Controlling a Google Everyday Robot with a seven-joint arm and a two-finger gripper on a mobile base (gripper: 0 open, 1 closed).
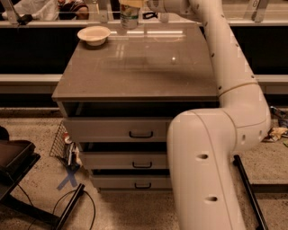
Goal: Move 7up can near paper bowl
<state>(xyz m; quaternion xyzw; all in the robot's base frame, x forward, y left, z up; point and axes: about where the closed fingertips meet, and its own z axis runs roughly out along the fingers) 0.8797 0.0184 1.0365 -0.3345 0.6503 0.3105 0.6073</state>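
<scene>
The 7up can (129, 17), white and green, hangs in the air above the far edge of the cabinet top, right of the paper bowl. My gripper (131, 4) is at the top edge of the view, shut on the can's top; its upper part is cut off by the frame. The paper bowl (93, 34), cream with a flared rim, sits on the far left corner of the grey cabinet top (135, 67). The can is roughly a bowl's width to the right of the bowl and higher up.
My white arm (225, 90) reaches from the lower right across the right side of the cabinet. Three drawers (141, 134) face me below the top. A wire basket (63, 143) and cables lie on the floor at left. A rail runs behind the cabinet.
</scene>
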